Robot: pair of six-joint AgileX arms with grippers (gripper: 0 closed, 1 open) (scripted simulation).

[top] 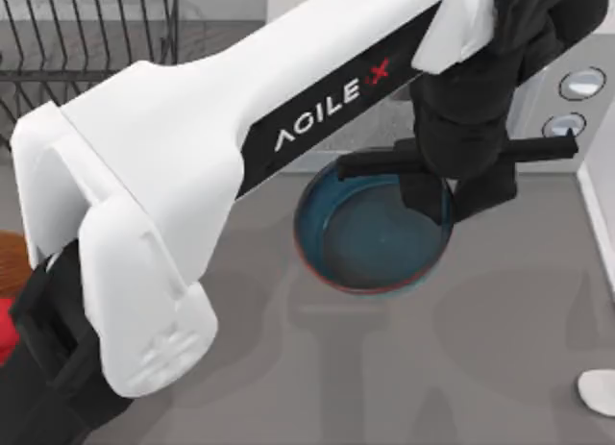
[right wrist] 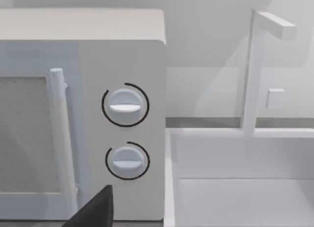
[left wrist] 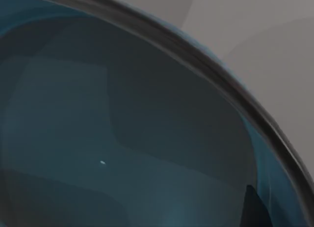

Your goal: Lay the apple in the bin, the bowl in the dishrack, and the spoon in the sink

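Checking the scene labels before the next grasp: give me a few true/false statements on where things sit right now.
1. The glazed teal-blue round bowl stands on the grey table. True.
2. The black thin-wire dishrack holds the bowl. False: the bowl is on the table, apart from the rack.
3. The left tool is at the bowl's rim. True.
4. The small white spoon lies inside the bowl. False: it lies on the table at the top view's right edge.

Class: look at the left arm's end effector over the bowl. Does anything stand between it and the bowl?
Nothing visible does. The left end effector hangs at the far rim of the bowl, and the left wrist view looks straight into the bowl's teal inside, with no other object there.
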